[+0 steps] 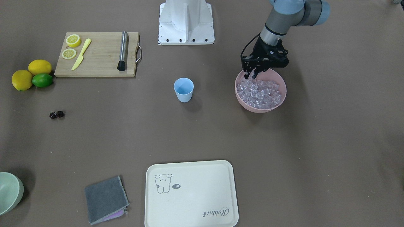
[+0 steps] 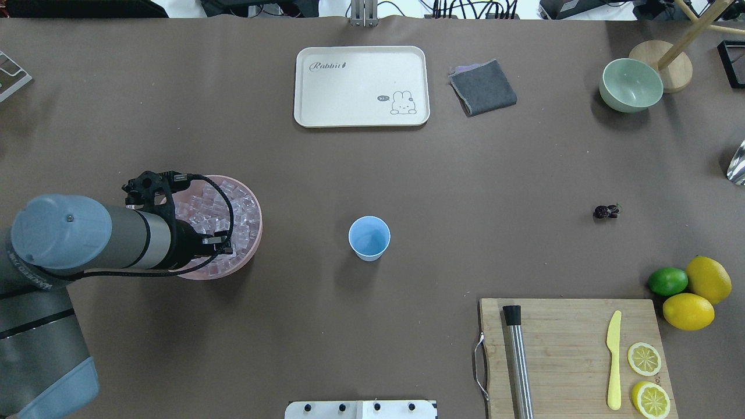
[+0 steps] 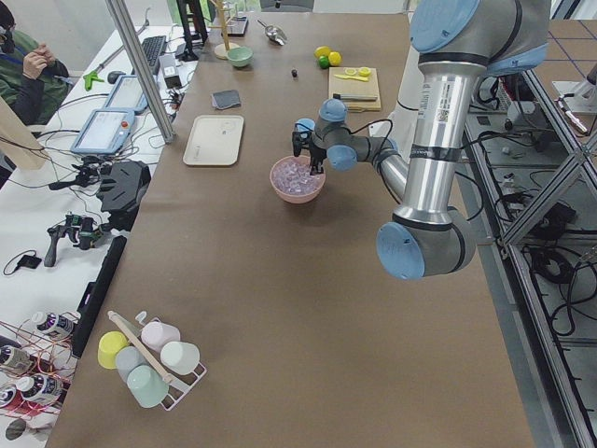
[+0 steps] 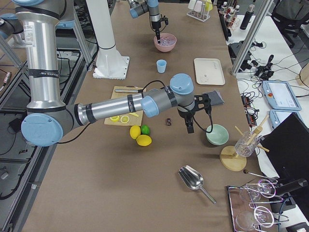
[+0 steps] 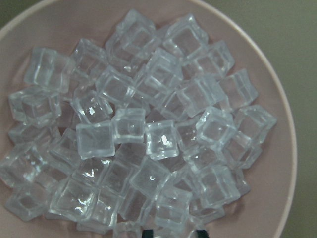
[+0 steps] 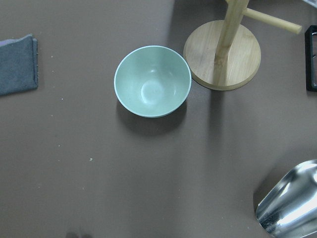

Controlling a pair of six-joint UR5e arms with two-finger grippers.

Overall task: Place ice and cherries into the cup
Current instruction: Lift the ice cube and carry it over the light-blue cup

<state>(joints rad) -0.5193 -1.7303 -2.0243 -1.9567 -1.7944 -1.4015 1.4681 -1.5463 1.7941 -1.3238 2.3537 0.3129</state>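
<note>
Pink bowl (image 1: 245, 105) holds the ice (image 1: 259, 93); my left gripper (image 1: 253, 75) hangs over the cubes at its rim (the jaws stand partly open, those of my right gripper (image 4: 189, 129) wide open). Light-blue cup (image 1: 183, 90) stands mid-table, apart from the bowl; cherries (image 1: 56, 115) lie well apart on its other side.

Ice (image 1: 259, 92) piled in pink bowl (image 1: 260, 109); cup (image 1: 183, 90) upright, empty; cherries (image 1: 56, 114) far aside.

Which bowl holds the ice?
The pink bowl under the left pincer, piled with ice cubes; the pale green bowl is empty.
</note>
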